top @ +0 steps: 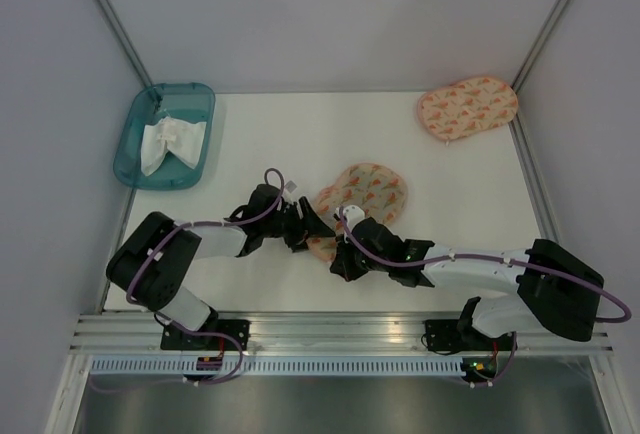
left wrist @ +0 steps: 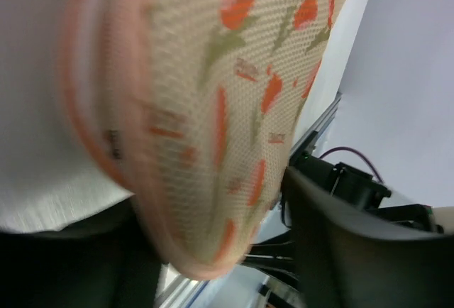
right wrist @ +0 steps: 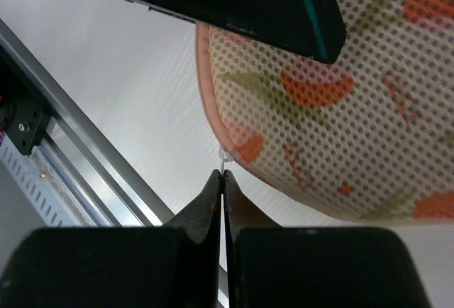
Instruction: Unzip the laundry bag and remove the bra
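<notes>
The laundry bag [top: 365,194], peach mesh with orange print, lies mid-table with its near-left end lifted. My left gripper [top: 305,224] is closing on that end from the left; the mesh [left wrist: 213,109] fills the left wrist view between my two dark fingers [left wrist: 347,251]. My right gripper [top: 340,244] is at the bag's near edge, jaws pressed together [right wrist: 224,177] on the small white zipper pull [right wrist: 225,159] hanging from the bag's rim [right wrist: 319,109]. The bra is hidden; no black fabric shows.
A second peach printed pouch [top: 467,107] lies at the back right corner. A teal tray [top: 132,154] holding a white cloth [top: 170,142] sits at the back left. The aluminium rail [top: 330,329] runs along the near edge, close below both grippers.
</notes>
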`<state>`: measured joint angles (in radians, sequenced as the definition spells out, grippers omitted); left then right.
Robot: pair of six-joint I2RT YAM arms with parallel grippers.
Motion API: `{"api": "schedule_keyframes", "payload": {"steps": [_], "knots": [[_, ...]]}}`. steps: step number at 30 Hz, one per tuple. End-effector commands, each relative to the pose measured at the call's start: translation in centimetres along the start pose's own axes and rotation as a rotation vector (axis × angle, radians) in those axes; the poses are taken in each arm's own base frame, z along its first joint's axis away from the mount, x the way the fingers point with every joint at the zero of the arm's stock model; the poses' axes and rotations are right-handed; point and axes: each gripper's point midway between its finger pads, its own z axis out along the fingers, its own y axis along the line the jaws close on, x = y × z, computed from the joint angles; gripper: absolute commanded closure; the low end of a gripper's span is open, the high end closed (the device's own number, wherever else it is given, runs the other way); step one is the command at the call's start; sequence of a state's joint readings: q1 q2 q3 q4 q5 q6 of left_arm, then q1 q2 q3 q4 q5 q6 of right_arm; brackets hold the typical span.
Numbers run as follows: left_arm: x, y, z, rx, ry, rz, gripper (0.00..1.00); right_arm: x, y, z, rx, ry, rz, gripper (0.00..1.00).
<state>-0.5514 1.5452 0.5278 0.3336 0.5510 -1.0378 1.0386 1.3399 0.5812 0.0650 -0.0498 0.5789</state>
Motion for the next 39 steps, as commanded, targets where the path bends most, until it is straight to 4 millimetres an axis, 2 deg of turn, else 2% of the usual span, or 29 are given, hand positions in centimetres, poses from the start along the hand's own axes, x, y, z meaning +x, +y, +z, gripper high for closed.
{"api": "schedule_keyframes", "payload": {"steps": [1, 2, 3, 5, 7, 16, 17, 22, 25, 33, 34, 35, 37, 38, 39], "knots": [[-0.9, -2.3, 0.9, 0.106, -0.032, -0.018, 0.42, -2.5, 2.5, 0.0, -0.091, -0.065, -0.009, 1.00], [-1.0, -2.4, 1.0, 0.120, -0.039, -0.015, 0.59, -2.2, 2.1, -0.1, -0.071, -0.055, -0.006, 1.00], [-1.0, -2.1, 1.2, 0.112, -0.037, -0.027, 0.84, -2.2, 1.6, -0.1, -0.047, -0.056, -0.006, 1.00], [-1.0, -1.9, 1.3, 0.107, -0.036, -0.031, 0.98, -1.8, 0.9, -0.4, -0.011, -0.046, -0.004, 1.00], [-0.9, -1.6, 1.3, 0.099, -0.037, -0.033, 0.98, -1.9, -0.3, -0.6, 0.053, -0.059, -0.002, 1.00], [-1.0, -0.6, 1.1, 0.050, -0.067, -0.047, 0.98, 0.5, -6.0, -2.7, 0.355, 0.001, 0.048, 1.00], [-1.1, -0.7, 1.0, 0.050, -0.074, -0.045, 0.98, 0.8, -7.2, -3.3, 0.418, 0.003, 0.047, 1.00], [-1.0, -0.2, 0.7, 0.022, -0.082, -0.047, 0.98, 0.9, -10.3, -5.7, 0.626, -0.004, 0.067, 1.00], [-1.0, 0.0, 0.6, 0.017, -0.086, -0.050, 0.98, 0.6, -11.0, -6.3, 0.680, -0.019, 0.066, 1.00], [-0.7, -0.1, 0.1, 0.025, -0.089, -0.050, 0.97, 1.1, -12.4, -6.1, 0.766, 0.002, 0.045, 0.99], [-0.7, -0.1, 0.1, 0.026, -0.091, -0.049, 0.93, 1.1, -12.5, -6.1, 0.772, 0.005, 0.042, 1.00], [-0.7, -0.2, 0.0, 0.029, -0.093, -0.049, 0.72, 1.1, -12.5, -6.0, 0.774, 0.007, 0.040, 1.00], [-0.5, -0.3, -0.4, 0.033, -0.094, -0.049, 0.40, 1.1, -12.7, -6.1, 0.789, 0.007, 0.037, 0.99], [-0.5, -0.3, -0.5, 0.032, -0.099, -0.049, 0.16, 1.1, -12.8, -6.1, 0.796, 0.004, 0.044, 0.99], [-0.2, 0.1, -0.8, 0.013, -0.103, -0.058, 0.05, 1.0, -12.9, -6.3, 0.806, 0.000, 0.044, 1.00]]}}
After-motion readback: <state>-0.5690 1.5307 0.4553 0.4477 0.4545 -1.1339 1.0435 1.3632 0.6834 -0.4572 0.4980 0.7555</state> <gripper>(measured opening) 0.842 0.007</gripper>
